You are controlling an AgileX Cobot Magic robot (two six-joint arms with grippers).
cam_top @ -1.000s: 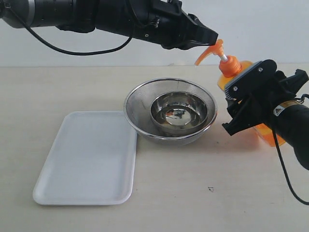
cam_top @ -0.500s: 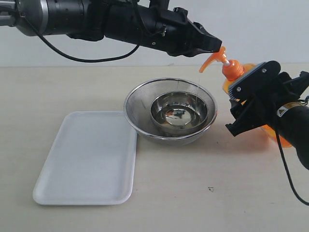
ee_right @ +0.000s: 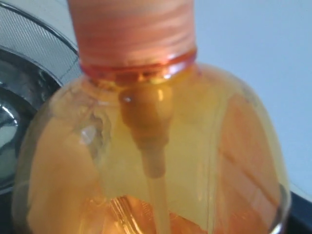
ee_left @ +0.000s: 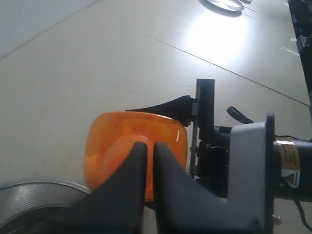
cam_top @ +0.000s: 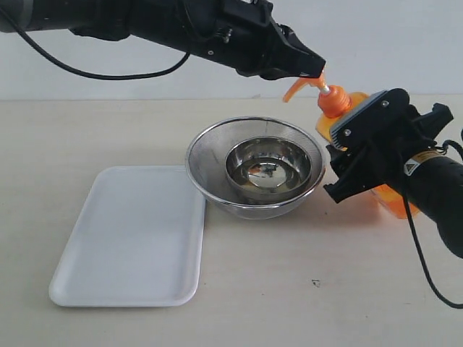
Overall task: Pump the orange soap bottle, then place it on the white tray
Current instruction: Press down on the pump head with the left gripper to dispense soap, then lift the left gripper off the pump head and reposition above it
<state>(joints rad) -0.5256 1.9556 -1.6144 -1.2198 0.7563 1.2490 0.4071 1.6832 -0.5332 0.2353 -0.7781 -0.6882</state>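
- Just right of the steel bowl [cam_top: 210, 155], the soap bottle [cam_top: 331, 119] leans with its nozzle toward the bowl's rim. It has swung a little nearer the bowl than it was half a second ago. Whether its base touches the table I cannot tell.
- Over the bowl's right edge, the pump head [cam_top: 302, 87] shows a sliver of white stem beneath it. Half a second ago it sat lower and a thin thread of soap ran down into the bowl; no thread shows now. I take that as one stroke delivered and the pump springing back.
- The right gripper [cam_top: 354, 159] clasps the bottle's body, jaws spread wide around it. Its wrist view is filled by the bottle's shoulder [ee_right: 146, 146].
- The left gripper [cam_top: 316, 69], reaching across above the bowl, is clenched on nothing, its tips pressed together on top of the pump head.
- The tray [cam_top: 130, 238] lies just left of the bowl, on the side away from the bottle.
- The placing step remains: the bottle must cross the bowl, and the left arm should probably lift clear first.
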